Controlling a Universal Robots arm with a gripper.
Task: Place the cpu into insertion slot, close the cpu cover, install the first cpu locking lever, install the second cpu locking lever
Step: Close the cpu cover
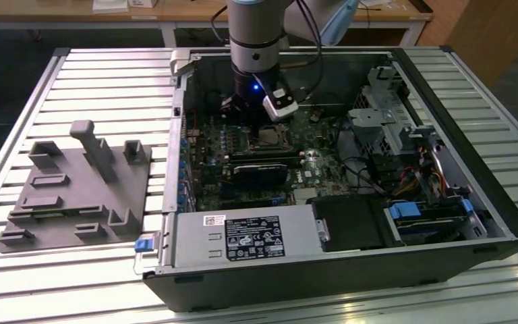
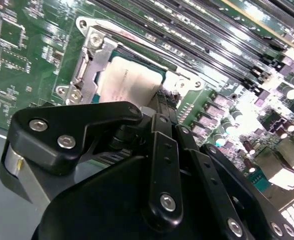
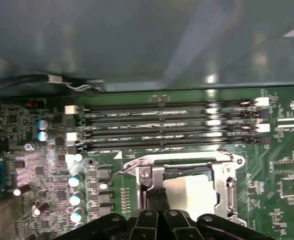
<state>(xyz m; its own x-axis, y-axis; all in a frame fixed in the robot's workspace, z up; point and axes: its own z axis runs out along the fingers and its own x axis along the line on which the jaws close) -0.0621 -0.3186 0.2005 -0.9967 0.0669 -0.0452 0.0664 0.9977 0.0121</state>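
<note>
Hovering at the edge of the socket (image 1: 266,140), the gripper (image 3: 159,196) has its fingers pressed together; they pinch nothing. The chip (image 3: 197,192) lies seated inside the socket. The cover (image 3: 228,185) lies flat around the chip, so placing and closing appear done. A wire lever (image 3: 124,169) beside the socket does not look hooked down; latching it is judged outstanding.

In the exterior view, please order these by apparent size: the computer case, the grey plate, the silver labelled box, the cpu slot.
Largest to smallest:
1. case
2. grey plate
3. silver box
4. cpu slot
The cpu slot lies deeper inside the case, yet it is clearly the smallest.
</note>
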